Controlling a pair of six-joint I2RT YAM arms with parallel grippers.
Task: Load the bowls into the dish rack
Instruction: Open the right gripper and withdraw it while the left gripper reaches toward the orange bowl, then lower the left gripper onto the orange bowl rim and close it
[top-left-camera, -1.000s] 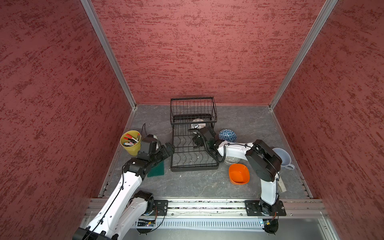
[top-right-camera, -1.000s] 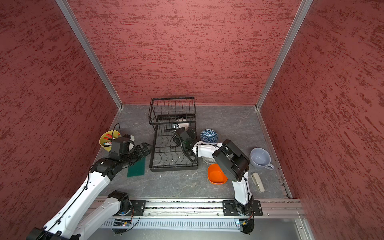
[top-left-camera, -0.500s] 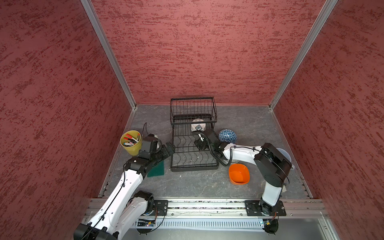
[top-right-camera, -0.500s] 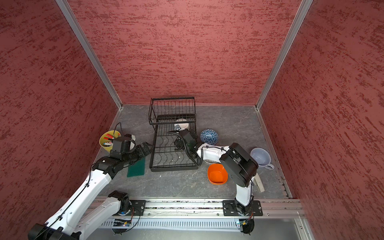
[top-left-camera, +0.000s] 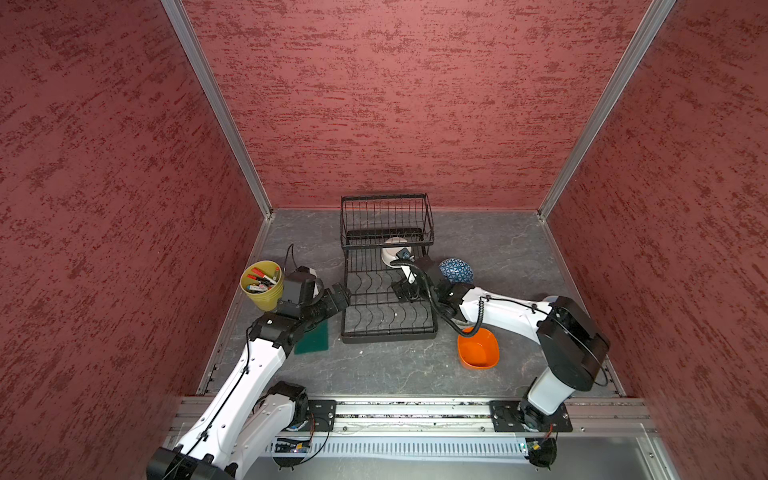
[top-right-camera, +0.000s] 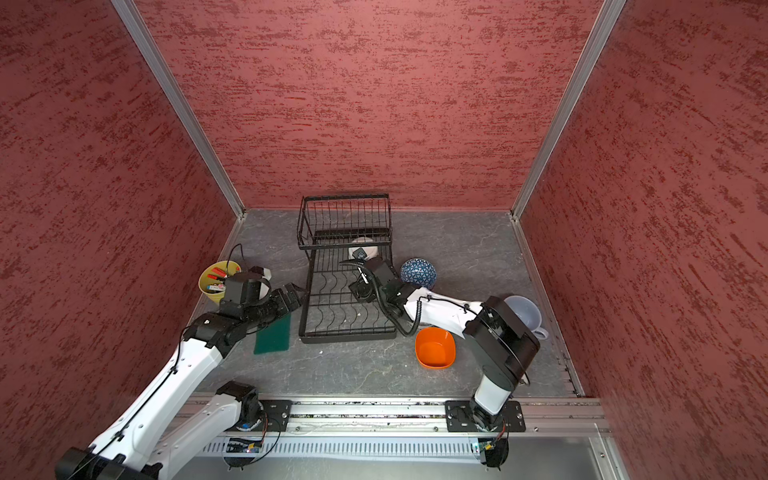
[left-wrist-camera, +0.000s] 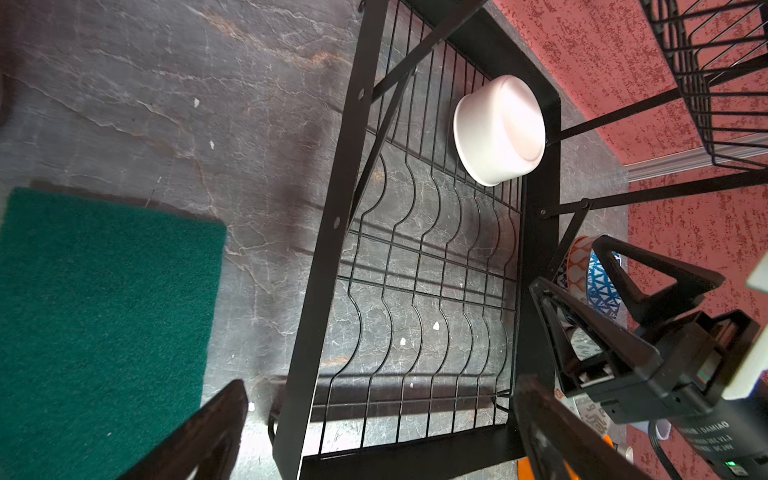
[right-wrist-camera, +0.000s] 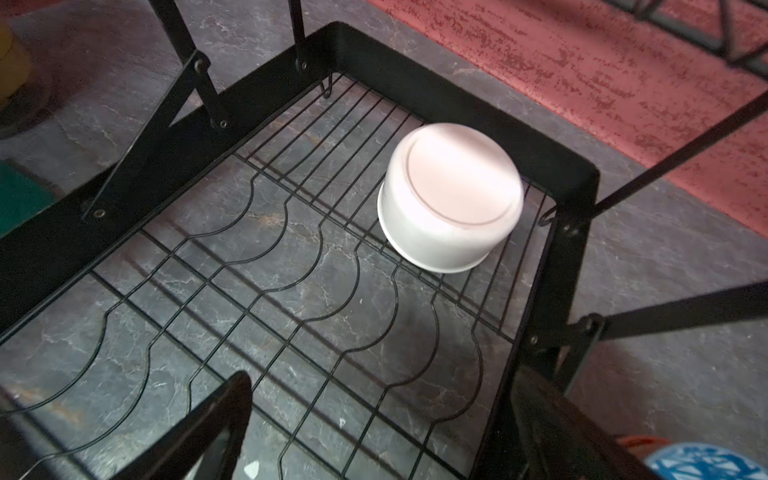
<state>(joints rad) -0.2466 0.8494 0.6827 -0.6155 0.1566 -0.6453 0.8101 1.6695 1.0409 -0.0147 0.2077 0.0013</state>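
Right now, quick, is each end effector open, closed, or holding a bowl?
Left end effector: open, holding nothing.
Right end effector: open, holding nothing; the white bowl lies apart from it in the dish rack.

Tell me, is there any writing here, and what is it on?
"DAMIAO": printed on the right arm's black motor casing, in the left wrist view.
The word before it and the lines beside it: too blurred to read.
Pens in the yellow pot: markings too small to read.
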